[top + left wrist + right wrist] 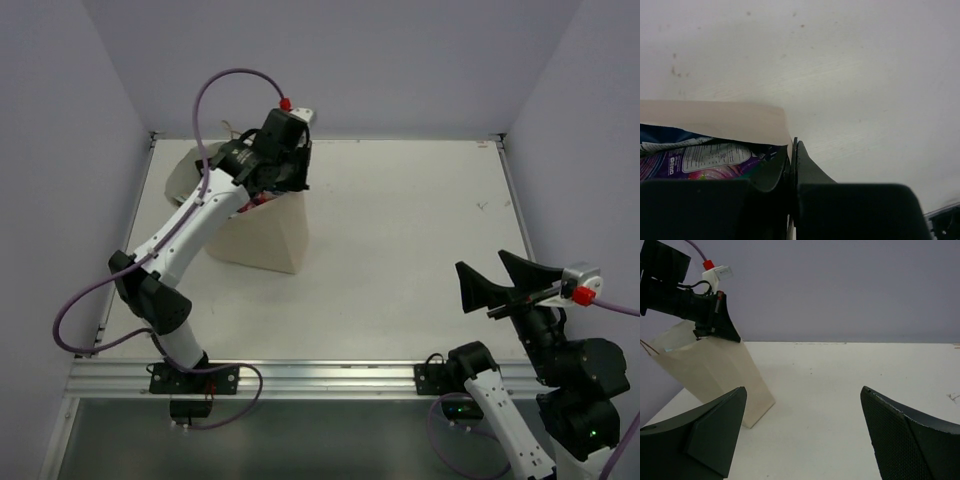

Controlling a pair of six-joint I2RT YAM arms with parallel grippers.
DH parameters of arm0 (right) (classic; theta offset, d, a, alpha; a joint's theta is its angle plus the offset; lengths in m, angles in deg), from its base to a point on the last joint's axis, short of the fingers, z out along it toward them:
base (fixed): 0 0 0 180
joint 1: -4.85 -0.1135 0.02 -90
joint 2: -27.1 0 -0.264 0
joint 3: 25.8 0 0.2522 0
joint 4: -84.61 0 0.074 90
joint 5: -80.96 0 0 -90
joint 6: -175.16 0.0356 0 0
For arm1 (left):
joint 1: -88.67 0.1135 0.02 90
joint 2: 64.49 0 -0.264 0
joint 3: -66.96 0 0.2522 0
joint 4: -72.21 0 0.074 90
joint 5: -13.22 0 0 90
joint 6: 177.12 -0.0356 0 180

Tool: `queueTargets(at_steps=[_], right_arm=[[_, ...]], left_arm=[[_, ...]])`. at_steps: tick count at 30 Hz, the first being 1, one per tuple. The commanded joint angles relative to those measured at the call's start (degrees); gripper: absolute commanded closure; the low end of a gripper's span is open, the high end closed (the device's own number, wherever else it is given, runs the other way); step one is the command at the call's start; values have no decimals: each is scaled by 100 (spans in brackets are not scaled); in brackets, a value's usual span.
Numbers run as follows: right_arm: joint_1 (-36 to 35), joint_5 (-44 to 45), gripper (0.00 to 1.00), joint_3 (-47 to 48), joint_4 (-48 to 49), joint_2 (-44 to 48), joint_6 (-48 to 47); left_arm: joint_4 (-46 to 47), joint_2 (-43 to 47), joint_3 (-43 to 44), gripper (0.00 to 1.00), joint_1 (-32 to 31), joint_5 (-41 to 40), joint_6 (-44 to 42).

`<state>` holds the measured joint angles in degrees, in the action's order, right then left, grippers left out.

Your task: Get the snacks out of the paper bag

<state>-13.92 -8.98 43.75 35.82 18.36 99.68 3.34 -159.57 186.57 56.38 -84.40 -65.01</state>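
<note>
Table [400,230] is seen from above. The paper bag [265,240] is stood tilted at far left, its rim clamped by the closed left tool [792,148]. Right tool [495,280] is held wide open and empty at near right. A purple snack packet [705,165] is seen inside the bag.

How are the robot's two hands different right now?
The left gripper is shut, pinching the rim of the paper bag; the right gripper is wide open and empty. The left gripper reaches far across the table; the right gripper sits back near its base. Both have two black fingers.
</note>
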Motion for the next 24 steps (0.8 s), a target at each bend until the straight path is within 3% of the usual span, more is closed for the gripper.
queueTargets(at_steps=[1, 9, 15, 16, 19, 21, 24], right_arm=[[-31, 82, 1, -7, 224, 56, -11], [-40, 179, 1, 28, 145, 73, -46], [-40, 100, 1, 125, 84, -102, -55], [-31, 74, 1, 143, 75, -137, -55], [-40, 30, 1, 204, 22, -287, -55], [-40, -101, 1, 204, 22, -348, -55], [-31, -102, 1, 204, 22, -375, -55]], left_arm=[[238, -457, 910, 98, -742, 252, 171], [28, -1214, 1834, 89, -2034, 182, 197], [-149, -907, 2019, 39, -2202, -90, 355], [-149, -828, 2019, 24, -2202, -300, 382], [-96, -503, 2037, 4, -2202, -617, 478], [-79, -213, 2046, 2, -2202, -802, 610], [-79, 340, 1844, 2, -2202, -1704, 882]])
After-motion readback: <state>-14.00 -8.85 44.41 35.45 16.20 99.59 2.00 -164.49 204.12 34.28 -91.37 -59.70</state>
